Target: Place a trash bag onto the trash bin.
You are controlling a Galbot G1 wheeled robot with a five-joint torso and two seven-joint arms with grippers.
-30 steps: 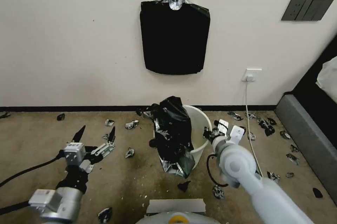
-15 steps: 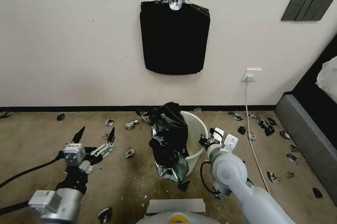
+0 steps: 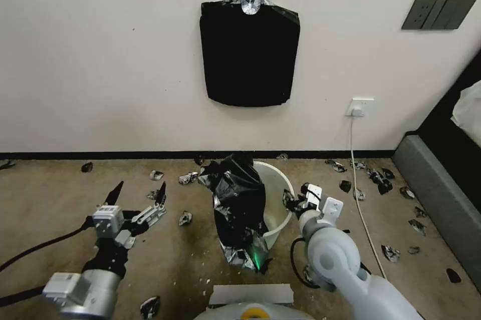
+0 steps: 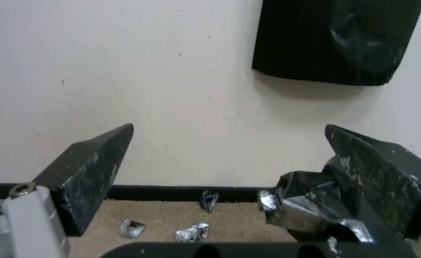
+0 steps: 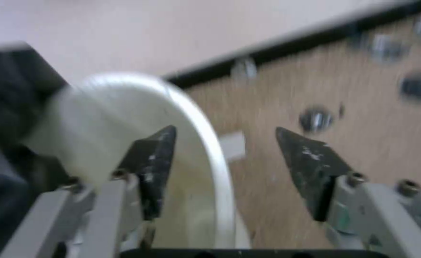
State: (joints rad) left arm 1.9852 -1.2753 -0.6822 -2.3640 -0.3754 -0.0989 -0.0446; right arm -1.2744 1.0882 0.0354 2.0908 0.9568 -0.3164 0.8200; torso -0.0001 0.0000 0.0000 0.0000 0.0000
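Observation:
The white trash bin [image 3: 277, 195] stands on the carpet near the wall, upright, with its mouth facing up. The crinkled black trash bag [image 3: 239, 202] drapes over its left side down to the floor. My right gripper [image 3: 294, 201] is at the bin's right rim. In the right wrist view this gripper [image 5: 224, 129] is open and straddles the bin's rim [image 5: 194, 104], one finger inside and one outside. My left gripper [image 3: 138, 194] hovers open and empty over the carpet to the left. The left wrist view shows that gripper [image 4: 228, 126] and the trash bag [image 4: 306, 211] beside one finger.
A flat black slab of bags [image 3: 249, 54] hangs on the wall above. Small black and silver scraps [image 3: 185, 218] litter the carpet. A white cable [image 3: 358, 195] runs down from a wall outlet. A grey furniture edge [image 3: 441, 200] borders the right.
My right arm drew leftward and nearer to me, staying at the bin's rim. The bin and the draped bag shifted left and nearer to me. My left arm stayed put.

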